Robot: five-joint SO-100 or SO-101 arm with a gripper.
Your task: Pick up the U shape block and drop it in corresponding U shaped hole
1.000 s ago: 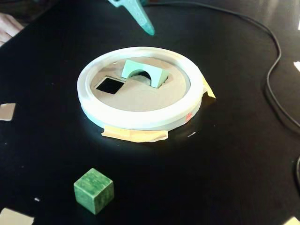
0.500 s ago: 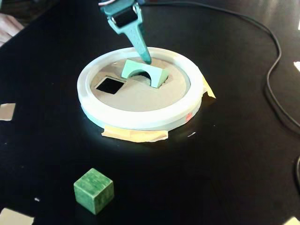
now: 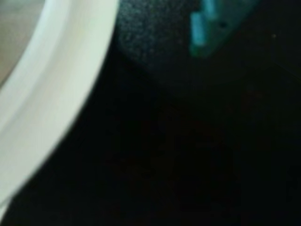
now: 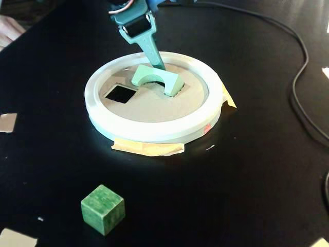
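The pale mint U shape block lies tilted on the tan cardboard disc inside the thick white rim. It covers most of the U shaped hole, of which only a dark sliver shows under the arch. My teal gripper reaches down from the top of the fixed view. Its jaws are together as one tapered blade, with the tip against the block's back edge and nothing held. The blurred wrist view shows only the white rim and one teal finger over the black table.
A small square cutout sits left of the block in the disc. A darker mottled green cube stands on the black table near the front. A black cable curves along the right. Tape scraps lie by the rim.
The gripper has come down from the top edge to the block's back. The block has shifted slightly left under its tip.
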